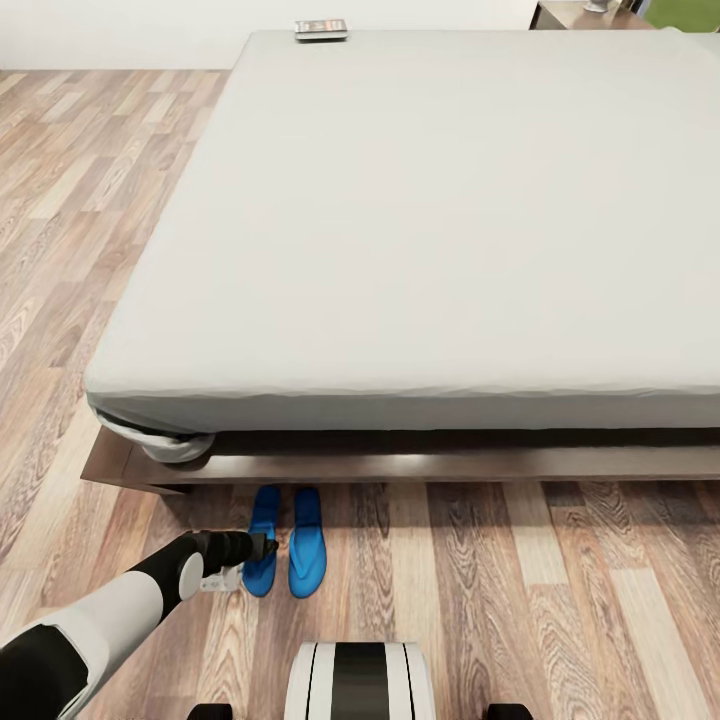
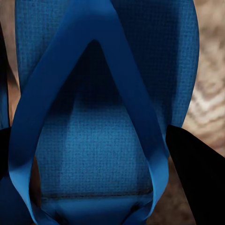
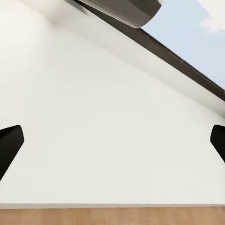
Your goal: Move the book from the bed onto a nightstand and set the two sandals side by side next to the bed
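Sandals lie paired beside the bed; left end effector spread open directly over one.

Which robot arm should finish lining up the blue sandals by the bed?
Probably the left. Its tool is down at the left sandal, beside the other sandal. The right tool points at a white wall.

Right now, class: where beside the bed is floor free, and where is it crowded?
Free: wood plank floor along the dark brown bed frame, right of the two bright blue sandals. Crowded: around the sandals, where the left gripper hangs.
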Controlling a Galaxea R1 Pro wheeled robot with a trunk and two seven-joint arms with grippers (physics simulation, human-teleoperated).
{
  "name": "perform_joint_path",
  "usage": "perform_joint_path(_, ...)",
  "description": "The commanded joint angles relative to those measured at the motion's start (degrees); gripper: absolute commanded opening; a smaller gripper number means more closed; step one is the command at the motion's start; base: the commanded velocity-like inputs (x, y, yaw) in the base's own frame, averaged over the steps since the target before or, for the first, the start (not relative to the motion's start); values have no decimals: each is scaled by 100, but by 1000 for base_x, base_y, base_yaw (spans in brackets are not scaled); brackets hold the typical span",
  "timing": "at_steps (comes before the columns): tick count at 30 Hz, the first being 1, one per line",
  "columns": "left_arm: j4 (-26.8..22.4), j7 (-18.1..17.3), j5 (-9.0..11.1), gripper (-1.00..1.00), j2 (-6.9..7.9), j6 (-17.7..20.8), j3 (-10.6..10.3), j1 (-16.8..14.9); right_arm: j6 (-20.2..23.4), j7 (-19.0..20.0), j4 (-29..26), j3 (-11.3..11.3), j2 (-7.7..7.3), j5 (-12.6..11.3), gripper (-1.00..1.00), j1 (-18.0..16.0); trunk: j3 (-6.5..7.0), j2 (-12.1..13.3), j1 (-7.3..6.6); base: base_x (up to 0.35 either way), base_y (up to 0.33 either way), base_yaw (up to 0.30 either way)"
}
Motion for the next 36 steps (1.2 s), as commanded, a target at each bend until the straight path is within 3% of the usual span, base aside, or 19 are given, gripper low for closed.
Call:
perform_joint_path(1, -25, 4, -77, -100, 7, 113, 17, 98, -11, -9, 6, 16, -1, -17, 100, -2, -4, 0, 4, 0, 0, 0)
perform_joint_path(36, -47, 12, -77, -100, 3, 121, 17, 98, 12, -9, 7, 99, 0, -17, 100, -5, -4, 0, 4, 0, 0, 0)
